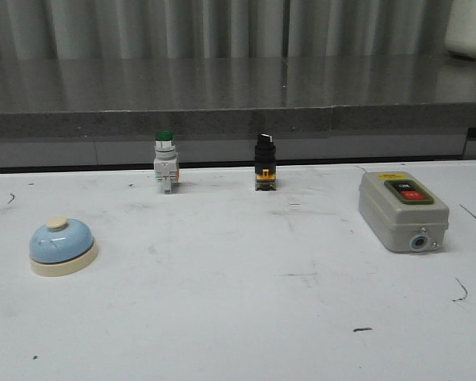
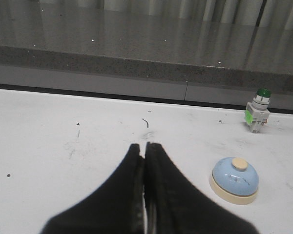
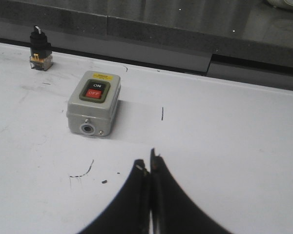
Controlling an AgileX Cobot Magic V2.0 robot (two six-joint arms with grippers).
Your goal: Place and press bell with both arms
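Observation:
The light-blue bell (image 1: 61, 245) with its cream base and button stands upright on the white table at the front left. It also shows in the left wrist view (image 2: 235, 179). My left gripper (image 2: 143, 146) is shut and empty, above the table, with the bell a short way to one side of its tips. My right gripper (image 3: 147, 161) is shut and empty over bare table, on the near side of the grey switch box (image 3: 93, 103). Neither arm shows in the front view.
A green-capped pushbutton (image 1: 165, 162) and a black selector switch (image 1: 264, 162) stand at the table's back edge. The grey ON/OFF switch box (image 1: 402, 210) lies at the right. A dark ledge (image 1: 238, 119) runs behind the table.

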